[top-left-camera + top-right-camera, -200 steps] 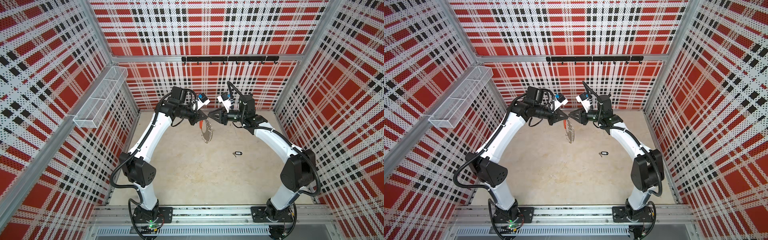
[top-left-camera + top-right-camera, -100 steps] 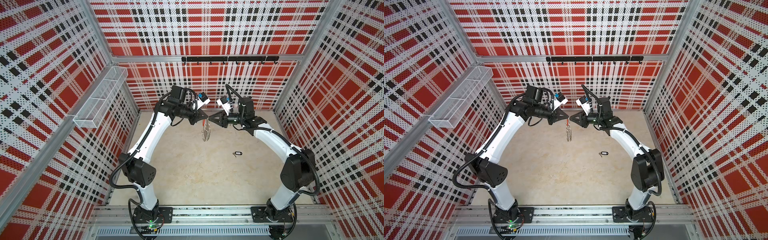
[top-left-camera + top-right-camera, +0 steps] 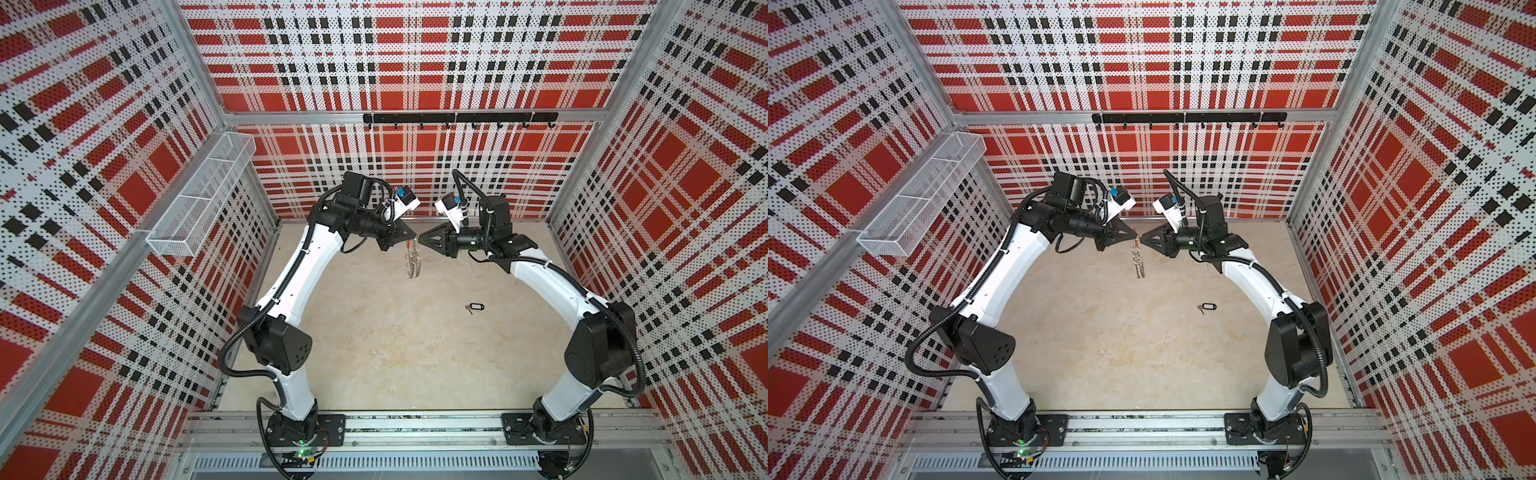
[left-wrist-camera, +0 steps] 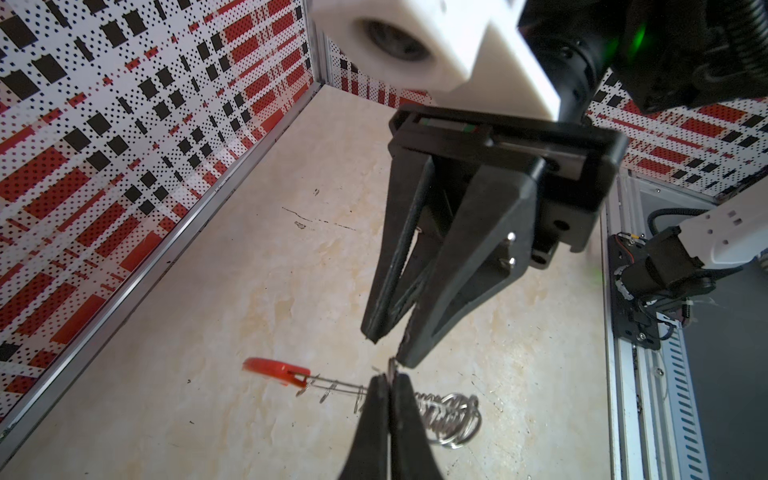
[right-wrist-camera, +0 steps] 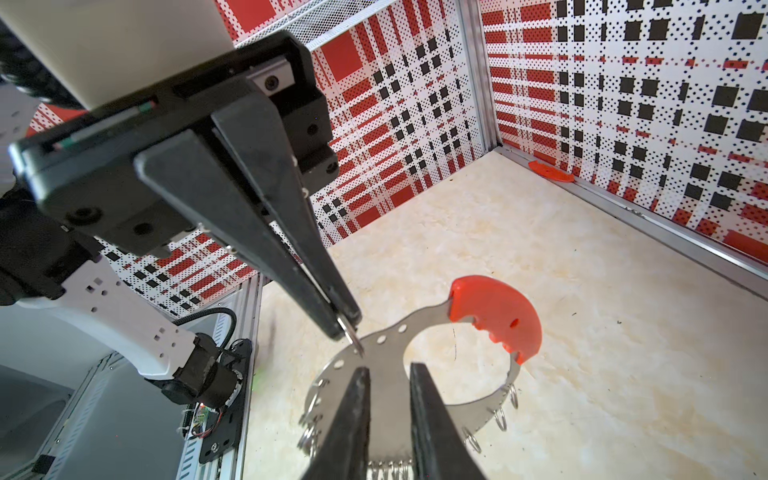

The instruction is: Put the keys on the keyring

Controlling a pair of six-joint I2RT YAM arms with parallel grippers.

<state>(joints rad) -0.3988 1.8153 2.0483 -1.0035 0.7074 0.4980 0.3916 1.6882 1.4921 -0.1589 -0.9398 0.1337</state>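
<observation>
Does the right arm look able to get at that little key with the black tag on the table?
Probably yes: the key lies alone on the table on that arm's side, and the right end effector looks empty.

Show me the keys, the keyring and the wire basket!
keys point(image 3: 478, 307): in a top view, on the black tag.
keyring point(image 5: 498, 316): right wrist view, on its red segment.
wire basket point(image 3: 199, 199): in a top view, on its mesh.

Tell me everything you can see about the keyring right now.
The keyring is a flat steel-looking crescent with punched holes, small split rings along its rim and a red plastic grip at one end. It hangs above the table from the shut left claw, which pinches one ring; the open right claw is right beside the band.
</observation>
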